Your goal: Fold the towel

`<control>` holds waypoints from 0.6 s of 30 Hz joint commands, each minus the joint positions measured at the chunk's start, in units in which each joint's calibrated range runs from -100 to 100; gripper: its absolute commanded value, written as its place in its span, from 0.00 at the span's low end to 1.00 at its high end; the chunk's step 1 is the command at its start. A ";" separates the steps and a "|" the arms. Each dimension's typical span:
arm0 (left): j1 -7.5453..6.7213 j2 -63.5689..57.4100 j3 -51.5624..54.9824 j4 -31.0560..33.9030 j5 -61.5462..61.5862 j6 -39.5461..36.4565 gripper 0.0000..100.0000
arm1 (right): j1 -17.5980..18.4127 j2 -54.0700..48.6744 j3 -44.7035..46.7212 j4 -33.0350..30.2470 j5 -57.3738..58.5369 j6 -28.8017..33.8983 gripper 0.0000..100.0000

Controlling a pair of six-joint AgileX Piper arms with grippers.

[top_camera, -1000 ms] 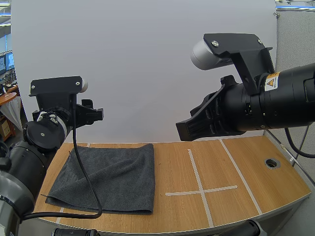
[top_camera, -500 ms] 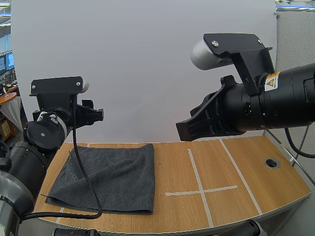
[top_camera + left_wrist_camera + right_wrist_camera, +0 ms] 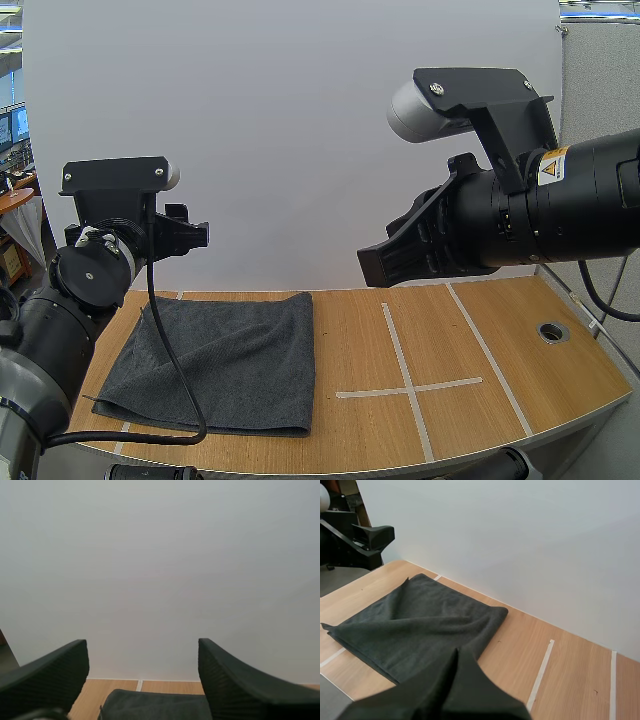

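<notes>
High view: a dark grey folded cloth towel point(image 3: 225, 360) lies flat on the left half of the light wooden table point(image 3: 500, 340). The left gripper point(image 3: 142, 652) hangs above its far edge, black fingers spread apart and empty. The right gripper point(image 3: 456, 660) is closed into one bare wedge.

Only 1 sign: yellow warning sticker point(image 3: 552, 165) w/ black triangle symbol, on black cylindrical right arm point(image 3: 590, 205); its txt too small to read.

Left arm point(image 3: 88, 276), right arm point(image 3: 575, 205) matte black, cylindrical; right bears yellow warning label point(image 3: 553, 166). Left gripper point(image 3: 142, 644) fingers point(image 3: 235, 685) curved, ribbed.
</notes>
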 commanded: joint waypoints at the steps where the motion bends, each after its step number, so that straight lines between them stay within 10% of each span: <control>1: 2.02 -0.31 0.27 3.78 1.02 -1.47 1.00 | -0.21 -0.14 0.23 2.89 -11.82 0.19 0.00; 12: 9.48 1.27 0.27 4.38 7.25 -1.47 1.00 | -0.21 15.13 0.23 4.63 -8.75 -0.64 0.00; 18: 10.89 5.80 -0.16 6.80 12.10 -1.47 1.00 | -0.21 21.00 0.23 10.02 -10.57 -0.23 0.00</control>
